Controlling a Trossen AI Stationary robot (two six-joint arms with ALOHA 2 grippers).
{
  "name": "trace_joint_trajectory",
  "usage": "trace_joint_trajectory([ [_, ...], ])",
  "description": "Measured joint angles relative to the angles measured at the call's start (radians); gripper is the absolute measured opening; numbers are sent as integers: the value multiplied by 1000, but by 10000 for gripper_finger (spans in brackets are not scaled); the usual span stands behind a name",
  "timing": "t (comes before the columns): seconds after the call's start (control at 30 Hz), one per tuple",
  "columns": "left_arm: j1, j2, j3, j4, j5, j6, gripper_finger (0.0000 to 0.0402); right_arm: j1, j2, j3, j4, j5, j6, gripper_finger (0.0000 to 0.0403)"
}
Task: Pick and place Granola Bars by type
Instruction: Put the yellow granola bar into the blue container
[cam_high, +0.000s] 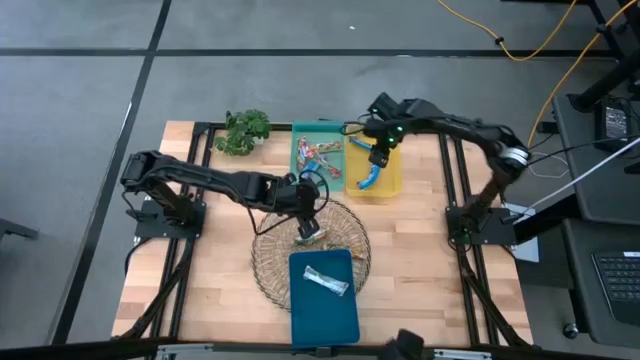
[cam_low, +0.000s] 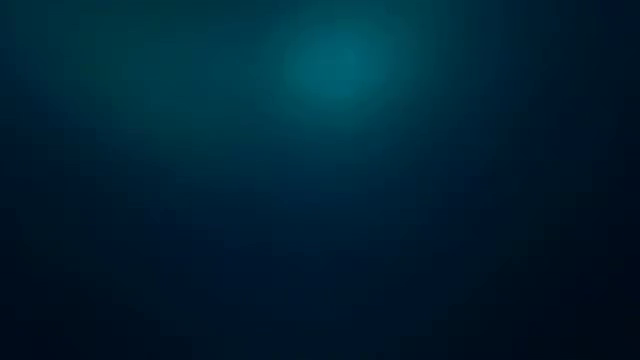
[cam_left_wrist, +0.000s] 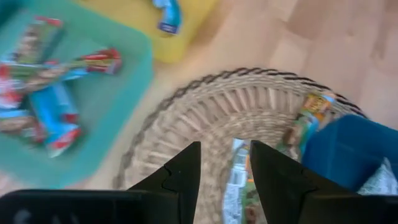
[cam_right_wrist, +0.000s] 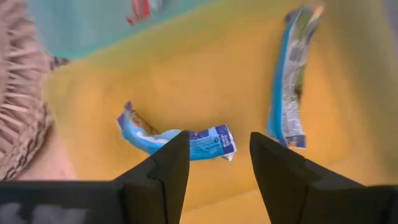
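Granola bars lie in three trays and a round wire basket (cam_high: 268, 262). The green tray (cam_high: 299, 131) holds several red-and-blue bars (cam_left_wrist: 53, 112). Two blue bars (cam_right_wrist: 177, 140) (cam_right_wrist: 288, 81) lie flat in the yellow tray (cam_high: 392, 183). A silvery white bar (cam_high: 325, 282) rests in the dark blue tray (cam_high: 323, 318). My left gripper (cam_left_wrist: 225, 163) hangs open over the basket, with a greenish bar (cam_left_wrist: 238, 186) below the gap and another bar (cam_left_wrist: 309, 117) farther off. My right gripper (cam_right_wrist: 219, 155) is open above the yellow tray, over the curled blue bar. The low view is dark.
A small green plant (cam_high: 243, 131) stands near the table's far left corner. The dark blue tray lies partly over the basket's near side. Bare wooden tabletop (cam_high: 430, 260) lies right of the basket and left of it (cam_high: 215, 255). Black frame rails run along both sides.
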Motion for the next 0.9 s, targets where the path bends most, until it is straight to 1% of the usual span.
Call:
trace_joint_trajectory([
  [0.07, 7, 0, -46, 69, 48, 18, 134, 27, -87, -57, 48, 19, 22, 171],
  [0.2, 31, 0, -109, 164, 139, 27, 144, 78, -269, -169, 141, 22, 80, 171],
  [0.3, 53, 0, -139, 179, 224, 57, 154, 112, -388, -246, 193, 42, 132, 171],
  [0.37, 67, 8, -143, 189, 281, 89, 163, 142, -457, -287, 207, 83, 158, 171],
  [0.47, 81, 32, -144, 190, 328, 131, 178, 187, -541, -335, 222, 136, 182, 171],
  [0.53, 87, 53, -144, 209, 351, 150, 188, 214, -583, -358, 230, 167, 199, 171],
  [0.63, 87, 99, -144, 217, 357, 170, 200, 246, -624, -375, 241, 200, 229, 171],
  [0.73, 87, 147, -144, 219, 357, 181, 207, 267, -634, -376, 240, 217, 236, 171],
  [0.9, 87, 209, -144, 249, 366, 170, 205, 288, -635, -376, 248, 232, 239, 171],
])
